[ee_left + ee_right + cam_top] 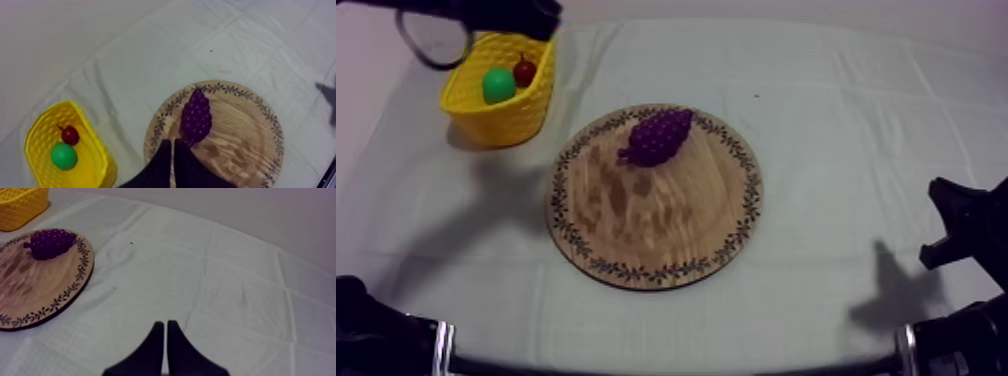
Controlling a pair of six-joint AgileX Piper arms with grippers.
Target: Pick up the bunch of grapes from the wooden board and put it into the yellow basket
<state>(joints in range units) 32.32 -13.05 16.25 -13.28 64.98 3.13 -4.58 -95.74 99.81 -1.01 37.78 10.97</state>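
The purple bunch of grapes (pixel 658 136) lies on the far part of the round wooden board (pixel 666 235), clear of both grippers. The yellow basket (pixel 514 120) stands at the far left with a green fruit (pixel 498 85) and a small red fruit (pixel 524 70) inside. My left arm (pixel 486 14) hangs high over the basket. In the left wrist view my left gripper (pixel 171 144) is shut on nothing, its tip pointing at the grapes (pixel 196 116) from above the board (pixel 245 150). My right gripper (pixel 165 324) is shut and empty over bare cloth, well right of the board (pixel 35 288).
Grey-white cloth covers the table, creased to the right of the board. My right arm (pixel 966 228) rests low at the right edge. The basket (pixel 97 165) sits a short gap left of the board. In the right wrist view the basket (pixel 20 208) stands beyond the grapes (pixel 50 242).
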